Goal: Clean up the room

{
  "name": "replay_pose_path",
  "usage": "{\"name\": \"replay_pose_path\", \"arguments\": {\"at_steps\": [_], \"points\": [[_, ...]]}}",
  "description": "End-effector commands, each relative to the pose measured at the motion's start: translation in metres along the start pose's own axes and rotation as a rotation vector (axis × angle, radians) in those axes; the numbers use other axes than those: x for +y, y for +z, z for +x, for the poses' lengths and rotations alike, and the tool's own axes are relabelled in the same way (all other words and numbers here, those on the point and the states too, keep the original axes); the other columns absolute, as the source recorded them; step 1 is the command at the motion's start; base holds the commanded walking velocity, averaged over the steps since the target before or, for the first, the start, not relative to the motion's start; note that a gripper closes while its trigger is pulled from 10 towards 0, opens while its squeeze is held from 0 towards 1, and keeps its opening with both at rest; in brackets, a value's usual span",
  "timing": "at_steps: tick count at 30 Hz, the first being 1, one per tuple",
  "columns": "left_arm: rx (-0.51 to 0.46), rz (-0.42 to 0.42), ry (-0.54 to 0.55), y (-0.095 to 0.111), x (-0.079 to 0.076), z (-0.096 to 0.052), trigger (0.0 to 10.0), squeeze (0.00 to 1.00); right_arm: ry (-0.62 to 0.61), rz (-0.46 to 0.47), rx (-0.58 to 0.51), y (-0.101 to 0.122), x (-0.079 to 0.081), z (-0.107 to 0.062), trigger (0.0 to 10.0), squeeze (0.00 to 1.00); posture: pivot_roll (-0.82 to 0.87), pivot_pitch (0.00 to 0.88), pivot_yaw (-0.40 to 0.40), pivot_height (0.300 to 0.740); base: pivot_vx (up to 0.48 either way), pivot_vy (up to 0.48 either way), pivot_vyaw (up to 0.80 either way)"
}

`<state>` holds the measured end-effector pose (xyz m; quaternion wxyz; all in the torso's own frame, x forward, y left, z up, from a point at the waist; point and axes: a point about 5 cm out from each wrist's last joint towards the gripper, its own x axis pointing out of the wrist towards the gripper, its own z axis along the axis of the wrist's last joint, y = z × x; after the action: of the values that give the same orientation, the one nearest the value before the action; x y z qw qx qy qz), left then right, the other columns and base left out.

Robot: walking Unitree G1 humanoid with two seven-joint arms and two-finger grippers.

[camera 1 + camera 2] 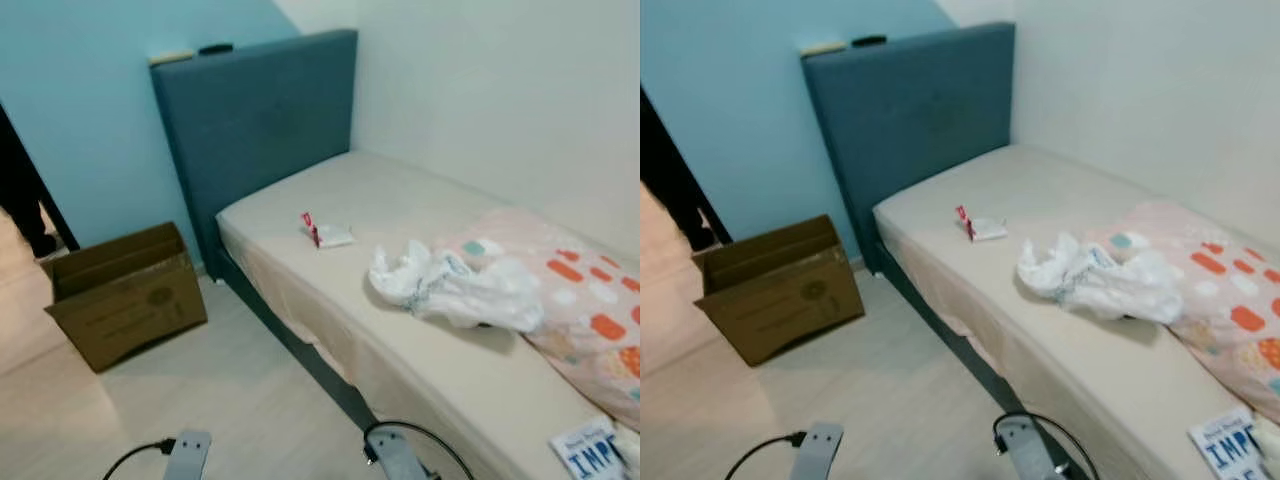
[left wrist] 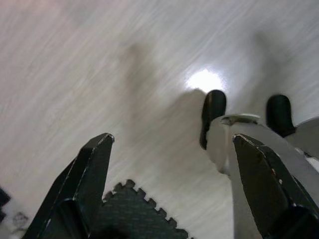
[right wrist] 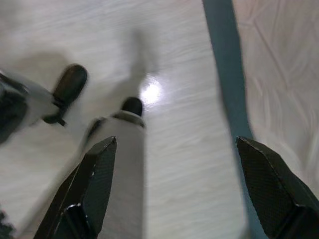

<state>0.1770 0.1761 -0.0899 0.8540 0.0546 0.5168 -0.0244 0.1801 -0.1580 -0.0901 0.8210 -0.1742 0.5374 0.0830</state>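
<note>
Several loose things lay on the bare mattress [image 1: 400, 330], and the nearest to the middle was a crumpled white plastic bag [image 1: 455, 288] with faint blue print, slumped against the edge of a pink patterned pillow [image 1: 590, 300]. It looked very light, soft and slippery, likely to collapse and slide under a pinch, so a raised fold near its top would probably have made the surest hold. Closer to the headboard [image 1: 260, 120], well apart from the bag, sat a small white wrapper with a red strip [image 1: 325, 235]; it appeared flat and flimsy, best nipped by a lifted corner. At the foot end, near the lower edge of the head view, a blue and white printed packet [image 1: 588, 452] lay partly cut off, too little shown to judge.

On the pale floor beside the bed stood an open cardboard box [image 1: 125, 295], flaps up, a likely place for the rubbish. Two small objects rested on top of the headboard, too small to identify. A dark shape at the doorway could not be made out.

Both arms hung low over the floor. The left gripper [image 2: 169, 184] had its fingers spread wide with nothing between them, and the right gripper [image 3: 174, 184] was likewise spread apart and empty, the bed frame's dark edge [image 3: 224, 64] beyond it.
</note>
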Motion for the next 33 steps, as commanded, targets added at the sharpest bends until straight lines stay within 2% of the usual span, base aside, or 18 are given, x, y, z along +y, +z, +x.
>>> {"name": "replay_pose_path", "arguments": {"at_steps": [1,4,7,15,23,31,33], "points": [[0.013,0.014,-0.007,-0.0034,-0.0005,-0.0002,10.0,0.0,-0.019,0.052,0.004,-0.0023,-0.0021,0.0,10.0,0.0,-0.05,0.0,-0.004,0.74,0.289,0.0,0.0],[0.013,0.014,-0.007,-0.0032,-0.0007,-0.0002,10.0,0.0,-0.018,0.051,0.002,-0.0021,-0.0023,0.0,10.0,0.0,-0.05,0.0,-0.006,0.74,0.317,0.0,0.0],[0.012,0.013,-0.008,-0.0031,-0.0009,-0.0001,10.0,0.0,-0.014,0.076,0.002,-0.0026,-0.0018,0.0,10.0,0.0,-0.05,0.0,-0.008,0.74,0.346,0.0,-0.75],[0.012,0.013,-0.012,-0.0032,-0.0011,-0.0001,10.0,0.0,-0.034,0.076,-0.002,-0.0023,-0.0025,0.0,10.0,0.0,-0.05,0.0,-0.009,0.74,0.367,0.0,-0.75],[0.012,0.017,-0.012,-0.0035,-0.0009,-0.0002,10.0,0.0,-0.048,0.092,-0.012,-0.0021,-0.0026,0.0,10.0,0.0,-0.05,0.0,-0.008,0.74,0.39,0.0,0.0],[0.013,0.019,-0.013,-0.0037,-0.0007,-0.0002,10.0,0.0,-0.082,0.146,-0.036,-0.0019,-0.0031,-0.0002,10.0,0.0,-0.05,0.0,-0.005,0.74,0.394,0.0,0.0],[0.013,0.019,-0.013,-0.0038,-0.0007,-0.0002,10.0,0.0,-0.1,0.183,-0.046,-0.0021,-0.0033,-0.0003,10.0,0.0,-0.05,0.0,-0.005,0.74,0.394,0.0,-0.71]]}}
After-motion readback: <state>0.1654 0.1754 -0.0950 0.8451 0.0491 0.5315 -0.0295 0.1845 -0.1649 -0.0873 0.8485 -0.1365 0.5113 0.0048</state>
